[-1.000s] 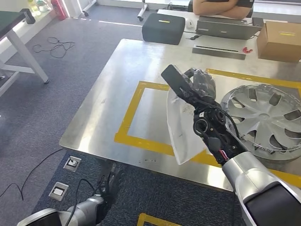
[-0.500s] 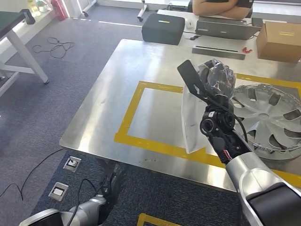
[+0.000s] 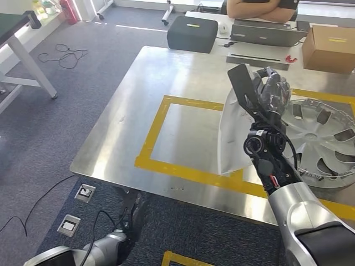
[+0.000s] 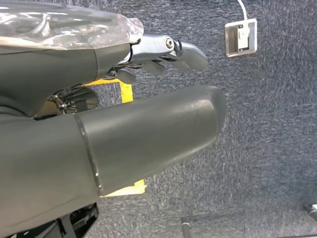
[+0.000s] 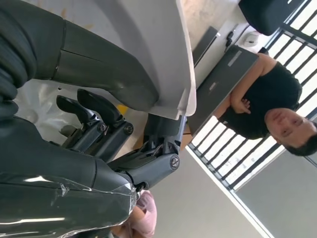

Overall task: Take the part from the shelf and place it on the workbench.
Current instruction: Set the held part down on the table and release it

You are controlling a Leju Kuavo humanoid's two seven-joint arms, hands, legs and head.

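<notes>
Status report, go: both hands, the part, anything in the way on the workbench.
Right hand grips white part above workbench. Left hand low, empty. Hubcap close beside.

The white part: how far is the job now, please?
Done: the white part is off the shelf. In hand: the right robot hand grips it above the workbench, beside the wheel cover. Left: setting it down and letting go. The left robot hand hangs low, holding nothing.

**Part held in the right hand**

A white part (image 5: 157, 54) is gripped by the right hand (image 5: 108, 99), with the thick thumb laid across its face and the dark fingers (image 5: 93, 111) curled behind it. A person (image 5: 269, 106) in black is seen past a dark laptop (image 5: 220, 82).
</notes>
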